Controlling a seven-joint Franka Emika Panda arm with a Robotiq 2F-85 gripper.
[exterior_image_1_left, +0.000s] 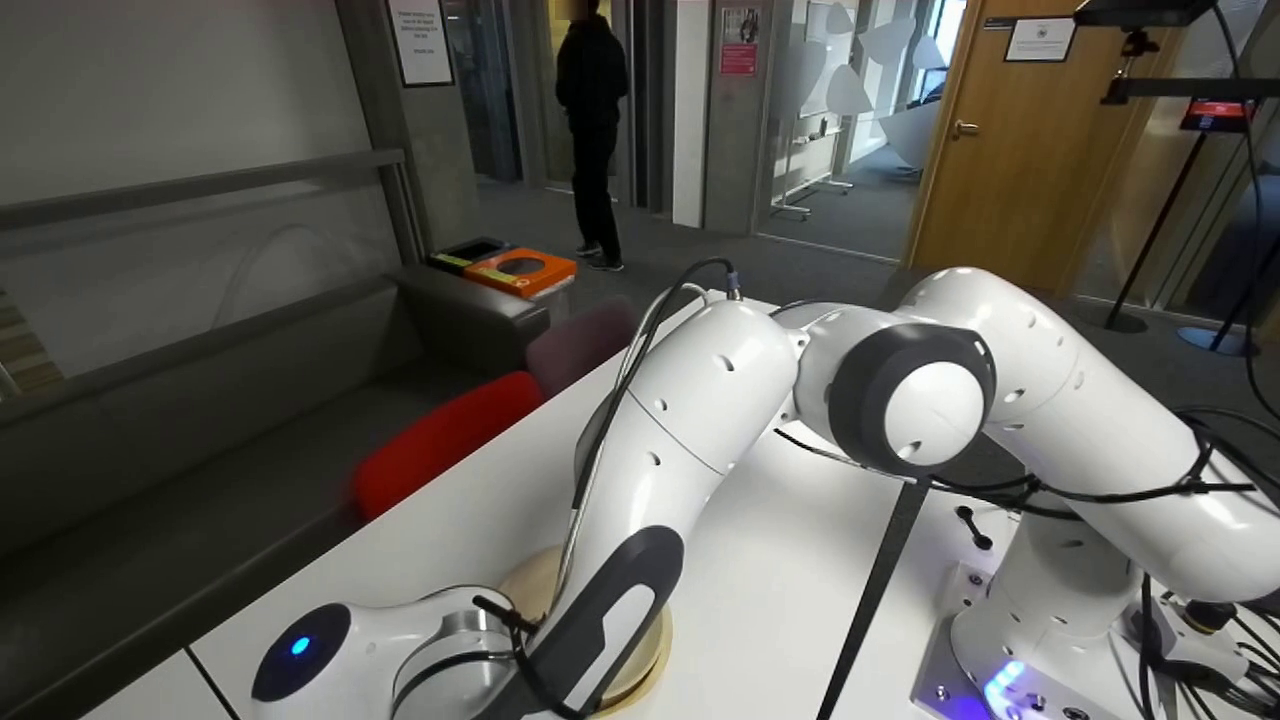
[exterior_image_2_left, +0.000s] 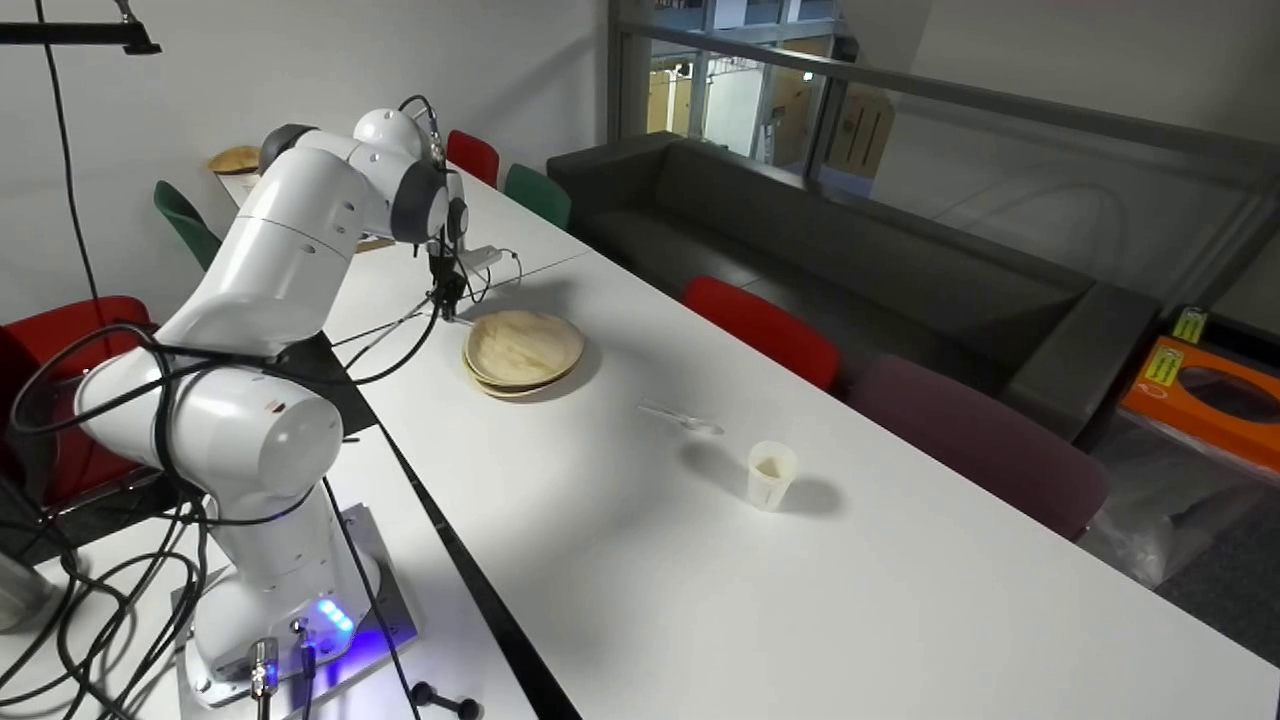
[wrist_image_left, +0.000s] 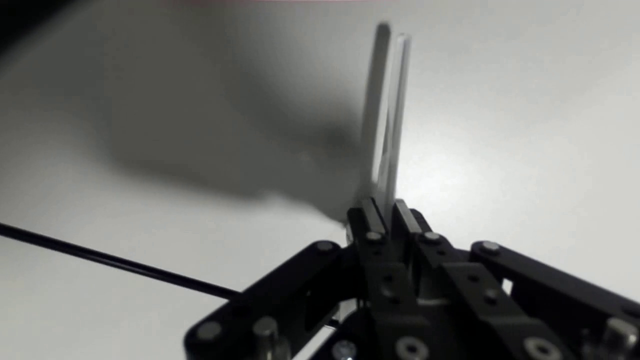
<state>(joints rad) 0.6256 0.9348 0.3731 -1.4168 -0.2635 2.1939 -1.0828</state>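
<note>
Low in the wrist view, your gripper (wrist_image_left: 390, 215) pinches a slim, clear plastic utensil (wrist_image_left: 399, 100); its long axis runs from the grip nearly straight up the frame, leaning slightly right, its free end right of upper centre.

Looks like an office lounge, judging by shell chairs (exterior_image_2_left: 765, 330) along a long edge of the table (exterior_image_2_left: 900, 600), sofa (exterior_image_2_left: 860, 260) behind, orange-lidded bin (exterior_image_1_left: 520, 285), glass-walled room (exterior_image_1_left: 850, 140) and framed notice (exterior_image_1_left: 1040, 41) on a wooden door (exterior_image_1_left: 1015, 160).
</note>
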